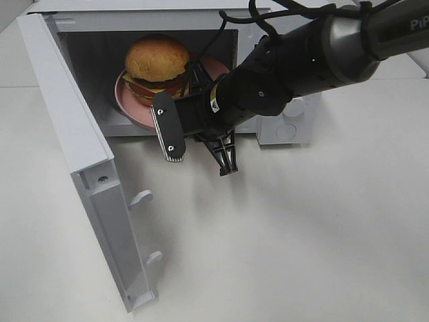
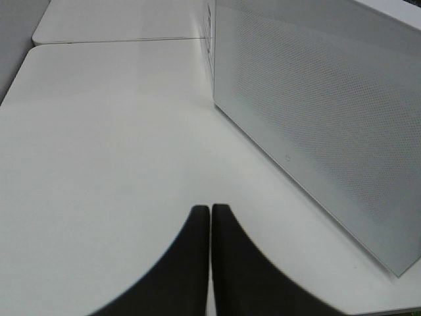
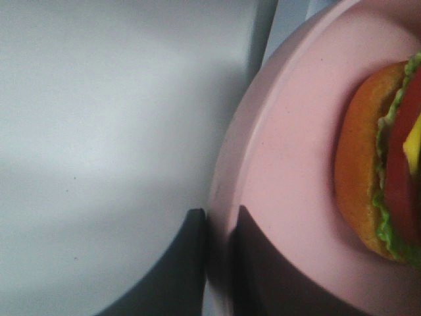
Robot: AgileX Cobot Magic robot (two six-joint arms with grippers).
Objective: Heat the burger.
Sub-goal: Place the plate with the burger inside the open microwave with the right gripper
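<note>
in the microwave (image 1: 285, 127), golden-bunned layered burger (image 1: 157, 62)

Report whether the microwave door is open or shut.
Open: the door stands wide, leaving the burger on its pink plate visible inside the microwave.

The right arm (image 1: 335, 40) is built of thick, rounded links in glossy black and dark grey, with white lettering partly out of view and black cables (image 1: 263, 27) looping over it. At its wrist are a flat black camera bar (image 1: 167, 131) with a pale rim and two silvery screws, and a black lattice bracket (image 1: 224, 154). The left pincer (image 2: 210, 209) has smooth matte-black fingers (image 2: 184, 263) with curved outer edges.
</note>
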